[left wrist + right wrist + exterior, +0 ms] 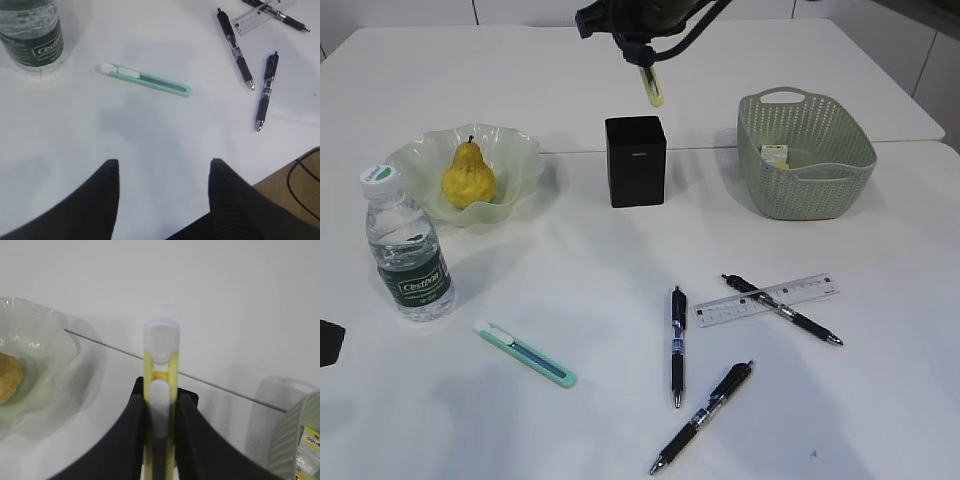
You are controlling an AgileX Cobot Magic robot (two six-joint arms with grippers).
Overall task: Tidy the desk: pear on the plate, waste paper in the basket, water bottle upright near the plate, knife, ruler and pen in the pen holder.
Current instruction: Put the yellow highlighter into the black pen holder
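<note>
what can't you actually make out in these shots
- Inside of the pen holder: exterior view shows only its outer walls, so its contents are hidden.
- Yellow knife in the right gripper: right wrist view cuts its lower end off; fingers cover its sides.
- Paper in the basket: mostly behind the wall.
- Ruler markings: too small.

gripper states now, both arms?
Left gripper: open, holding nothing, above the desk.
Right gripper: closed on a yellow utility knife, above the pen holder.
</note>
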